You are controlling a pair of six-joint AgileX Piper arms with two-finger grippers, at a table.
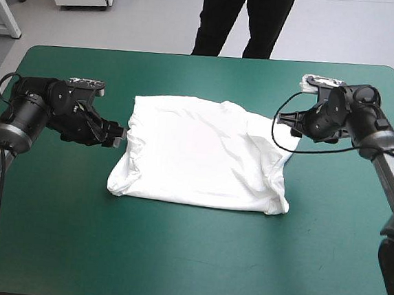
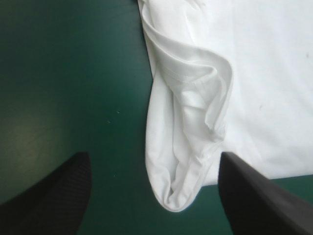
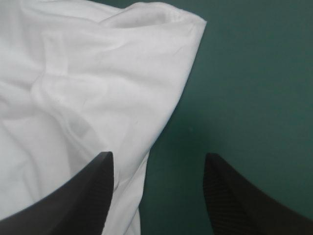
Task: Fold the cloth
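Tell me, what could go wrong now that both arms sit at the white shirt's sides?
The left jaws hover open well above a bunched sleeve fold of the T-shirt; closing on it might catch only some layers. The right jaws, open too, hover well above its edge over the teal-green cover, so they might pinch little cloth and slip.

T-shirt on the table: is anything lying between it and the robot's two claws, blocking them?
Nothing visible does. The left gripper has its jaws open above a rumpled fold of the T-shirt. The right gripper has open jaws hovering above the opposite edge. Only bare teal-green cover lies around.
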